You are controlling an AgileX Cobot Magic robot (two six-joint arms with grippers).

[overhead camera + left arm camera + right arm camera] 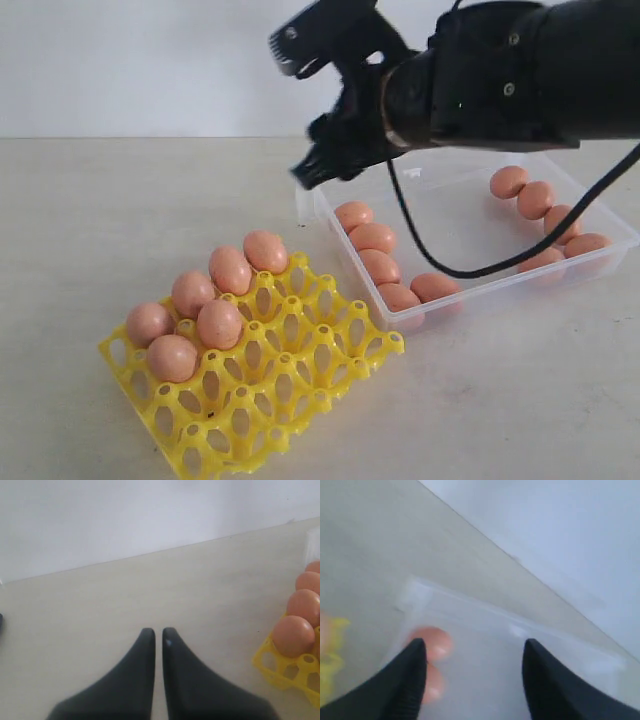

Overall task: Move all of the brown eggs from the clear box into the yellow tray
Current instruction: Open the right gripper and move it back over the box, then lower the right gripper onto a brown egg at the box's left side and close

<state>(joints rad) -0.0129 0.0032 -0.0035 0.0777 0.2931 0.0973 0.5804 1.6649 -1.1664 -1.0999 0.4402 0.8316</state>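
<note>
Black fingers of the right gripper stand spread apart, and nothing is between them; the wrist picture is blurred, but the gap is plain. The gripper hangs in the air by the back left corner of the box, and it does not touch anything. Well below it, along the box wall on the tray side, lies a row of five eggs, each one touching the next. Five more lie in a curved line at the far side of the box. In the tray, six eggs sit in the cups of its left part, and the other cups are free. The left gripper is well above the table beside the tray, with its fingers almost pressed together and holding nothing. I judge that the step in hand is the reach for the next egg, with less than half of the task done. The next move calls for going down with the jaws on both sides of one egg in the near row. The neighbours touch it, so the fingers must enter from the free sides, close softly, and lift straight up.
</note>
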